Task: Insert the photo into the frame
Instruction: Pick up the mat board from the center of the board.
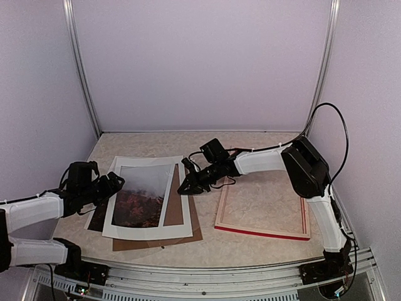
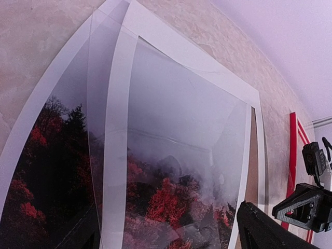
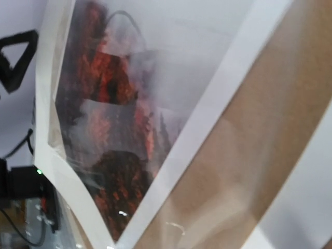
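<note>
leftward, photo under white mat on brown board, frame alongside, left claw spread, right claw state unclear

Top view: even, diffuse light from above, with a lilac cast on the walls. Soft, faint shadows lie on the counter beneath the right arm. Left wrist view: wide-angle distortion bows the straight edges of the white mat board. Pale reflections on a glossy clear sheet veil the photo. Right wrist view: soft focus throughout. Glare washes out the photo's misty end, small bright flecks sit at lower centre, and the brown backing board is blurred.
</note>
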`<state>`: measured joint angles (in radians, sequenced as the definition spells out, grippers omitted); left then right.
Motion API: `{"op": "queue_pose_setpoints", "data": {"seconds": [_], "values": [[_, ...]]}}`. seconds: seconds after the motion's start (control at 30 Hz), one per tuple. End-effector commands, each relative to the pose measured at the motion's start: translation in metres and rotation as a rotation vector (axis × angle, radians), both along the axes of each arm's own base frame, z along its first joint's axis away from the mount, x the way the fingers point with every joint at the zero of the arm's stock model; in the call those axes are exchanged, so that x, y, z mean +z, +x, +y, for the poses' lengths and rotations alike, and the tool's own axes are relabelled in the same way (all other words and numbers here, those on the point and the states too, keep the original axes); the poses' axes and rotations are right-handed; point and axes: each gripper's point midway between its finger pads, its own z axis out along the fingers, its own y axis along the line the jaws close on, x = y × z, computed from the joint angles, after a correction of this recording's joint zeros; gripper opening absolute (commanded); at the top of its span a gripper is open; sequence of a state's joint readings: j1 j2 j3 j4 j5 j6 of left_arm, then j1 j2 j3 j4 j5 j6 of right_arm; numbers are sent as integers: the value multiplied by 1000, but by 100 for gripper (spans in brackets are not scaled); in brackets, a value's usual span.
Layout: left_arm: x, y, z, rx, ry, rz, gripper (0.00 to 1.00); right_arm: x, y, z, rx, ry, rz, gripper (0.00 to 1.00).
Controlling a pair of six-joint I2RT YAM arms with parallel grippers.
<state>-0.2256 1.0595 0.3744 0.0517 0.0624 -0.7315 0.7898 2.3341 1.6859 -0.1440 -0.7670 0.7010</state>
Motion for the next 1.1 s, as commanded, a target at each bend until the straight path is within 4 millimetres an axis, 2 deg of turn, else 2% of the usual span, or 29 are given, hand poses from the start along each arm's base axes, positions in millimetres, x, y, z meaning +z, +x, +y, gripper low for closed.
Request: {"op": "queue_pose_setpoints", "data": {"seconds": [0.0,0.13,0.3,0.4,0.53,0.63,0.83,0.97,1.07], "values": [[15,4,1,3,34,-53,91,18,-3,4,8,30,-30,1],[21,3,5,18,42,-64,94,57,-1,-2,5,93,-96,0],[26,6,9,38,55,-67,99,110,3,-27,-28,203,-147,0],[27,8,5,23,48,-64,99,131,3,-41,-43,255,-152,0],[31,9,-13,-55,-6,-74,99,153,9,-57,-74,324,-148,0],[37,8,-33,-127,-57,-95,99,159,13,-62,-91,333,-145,0],[44,4,-70,-249,-122,-127,99,143,20,-71,-122,284,-111,0],[42,6,-79,-271,-145,-118,99,129,25,-79,-151,228,-107,0],[37,10,-81,-272,-140,-85,99,108,31,-88,-181,113,-107,0]]}}
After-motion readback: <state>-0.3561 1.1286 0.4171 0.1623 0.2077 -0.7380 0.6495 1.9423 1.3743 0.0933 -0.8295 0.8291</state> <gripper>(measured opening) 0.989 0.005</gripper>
